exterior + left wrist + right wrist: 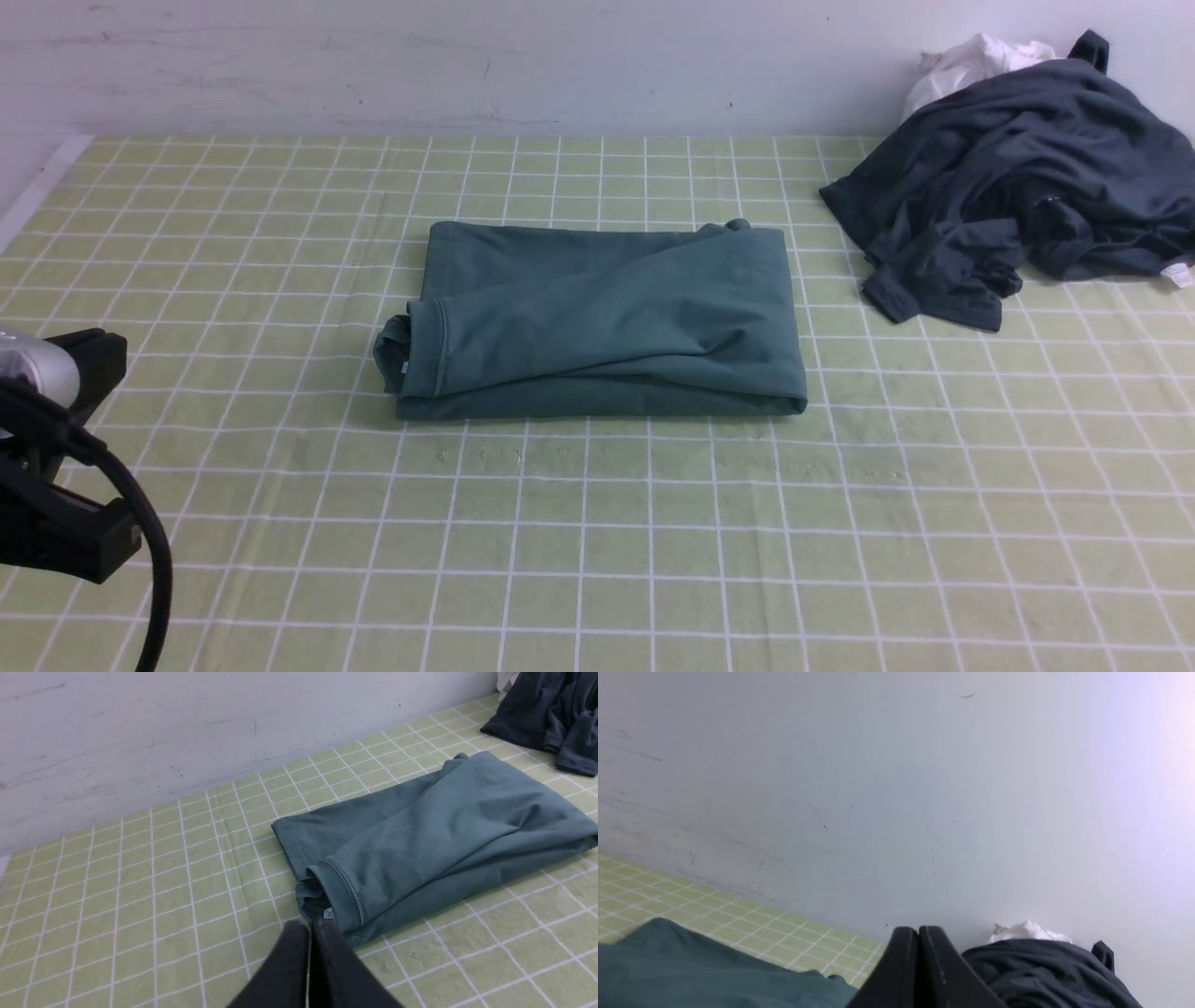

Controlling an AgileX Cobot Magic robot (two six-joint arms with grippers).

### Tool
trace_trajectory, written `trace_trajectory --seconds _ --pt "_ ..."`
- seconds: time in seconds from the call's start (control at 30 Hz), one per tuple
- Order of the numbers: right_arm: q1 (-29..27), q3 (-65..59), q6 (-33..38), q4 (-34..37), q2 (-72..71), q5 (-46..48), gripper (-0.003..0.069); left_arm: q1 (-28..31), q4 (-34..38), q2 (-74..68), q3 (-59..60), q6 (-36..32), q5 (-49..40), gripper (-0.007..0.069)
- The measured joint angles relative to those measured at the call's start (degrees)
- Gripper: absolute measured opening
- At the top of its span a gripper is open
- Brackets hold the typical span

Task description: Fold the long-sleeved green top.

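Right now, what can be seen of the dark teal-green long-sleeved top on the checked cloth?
The dark teal-green cotton-looking top lies folded into a compact, layered rectangle in the middle of the light green checked tablecloth. A stitched hem edge and small white tag show at its left end; soft creases cross the top layer. Neither gripper touches it. It lies apart from the dark charcoal-grey garment at the far right.

The work surface was covered by a pale green cloth (597, 541) printed with a white grid, lying flat with faint creases and a few small specks near the middle. A white strip (37, 191), possibly the bare table edge, showed along the far left border. Behind stood a plain off-white wall (467, 65), scuffed and marked with thin dark scratches. Lighting was even and diffuse, brighter toward the right side.
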State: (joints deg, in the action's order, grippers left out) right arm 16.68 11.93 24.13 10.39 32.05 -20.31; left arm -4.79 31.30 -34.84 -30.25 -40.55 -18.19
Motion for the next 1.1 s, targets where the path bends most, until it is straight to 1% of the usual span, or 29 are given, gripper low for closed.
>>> trace_trajectory --seconds 0.03,0.07,0.13,0.23,0.47,0.5,0.53,0.57,0.6,0.63,0.67,0.73,0.8,0.87,1.0,1.1 --pt "0.0 0.0 0.0 0.0 -0.43 -0.18 -0.0014 0.0 0.0 0.0 0.0 0.0 0.0 -0.0004" --pt "0.0 -5.24 0.0 0.0 -3.72 -1.32 -0.0014 0.0 0.0 0.0 0.0 0.0 0.0 -0.0004" --pt "0.0 -9.98 0.0 0.0 -7.25 -1.72 -0.0014 0.0 0.0 0.0 0.0 0.0 0.0 -0.0004" --pt "0.0 -13.15 0.0 0.37 -10.29 0.88 -0.0014 0.0 0.0 0.0 0.0 0.0 0.0 -0.0004" --pt "0.0 -13.45 0.0 0.91 -11.45 19.06 -0.0014 0.0 0.16 0.0 0.0 0.0 -0.07 -0.0004" --pt "-0.05 -13.45 0.0 1.05 -12.67 24.04 -0.0014 0.0 0.17 0.0 0.0 0.0 -0.12 -0.0004" --pt "-0.05 -13.45 0.0 1.05 -12.93 24.83 -0.0014 0.0 0.23 0.0 0.0 0.0 -0.12 -0.0004" --pt "-0.32 -13.45 0.0 1.12 -14.83 29.82 -0.0014 0.0 0.23 0.0 0.0 0.0 -0.27 -0.0004" --pt "-0.76 -13.45 0.33 1.05 -16.81 33.54 -0.0014 0.0 0.23 0.0 0.0 0.0 -0.27 -0.0004" --pt "-1.25 -13.45 0.62 0.76 -18.16 34.87 -0.0014 0.0 0.23 0.0 0.0 0.0 -0.27 -0.0004" --pt "-3.18 -13.45 0.94 -0.06 -21.65 39.12 -0.0014 0.0 0.3 0.0 0.0 0.0 -0.45 -0.0004" --pt "-6.11 -13.45 0.57 -0.56 -26.56 40.1 -0.0014 0.0 0.35 0.0 0.0 0.0 -0.65 -0.0004" --pt "-9.89 -13.45 -2.1 -1.69 -31.25 40.12 -0.0014 0.0 0.35 0.0 0.0 0.0 -0.87 -0.0004" --pt "-13.09 -13.45 -5.83 -3.79 -32.31 40.18 -0.0014 0.0 0.39 0.0 0.0 0.0 -0.93 -0.0004" --pt "-18.21 -13.4 -18.92 -7.54 -32.61 40.37 -0.0014 0.0 0.39 0.0 0.0 0.0 -1.08 -0.0004" --pt "-19.23 -13.4 -21.67 -7.94 -32.61 40.42 -0.0014 0.0 0.39 0.0 0.0 0.0 -1.08 -0.0004"
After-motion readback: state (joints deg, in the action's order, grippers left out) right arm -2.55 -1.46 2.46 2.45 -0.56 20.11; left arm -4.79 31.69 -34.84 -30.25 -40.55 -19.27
